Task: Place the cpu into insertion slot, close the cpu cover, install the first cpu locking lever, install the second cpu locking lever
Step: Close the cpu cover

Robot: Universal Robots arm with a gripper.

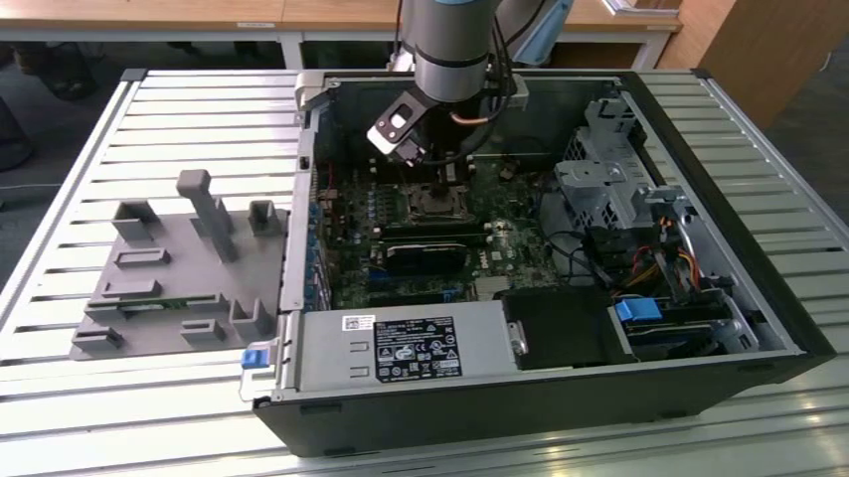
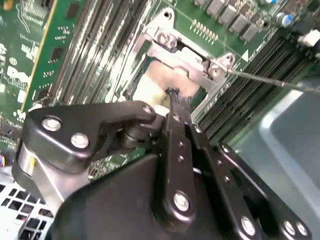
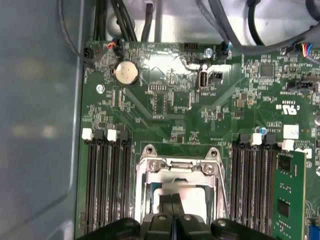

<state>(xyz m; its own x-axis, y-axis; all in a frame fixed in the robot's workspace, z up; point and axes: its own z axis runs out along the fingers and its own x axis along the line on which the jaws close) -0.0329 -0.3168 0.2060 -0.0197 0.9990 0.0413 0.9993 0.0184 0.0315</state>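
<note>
Inside the case, over the board, we see the fingers closed together, tips touching the cpu, which lies in the slot.

Bright light makes white glare on the slatted desk. Inside the computer case it is shadowy, though the green board shines.

Open black computer case lying on a slatted metal surface. Just beside the case, toward the exterior view's left, a grey moulded fixture with upright posts. Inside the case, along the near wall, a labelled silver power supply, with a blue tab at its corner. In the first wrist view, a round coin battery and one seated green memory stick.
</note>
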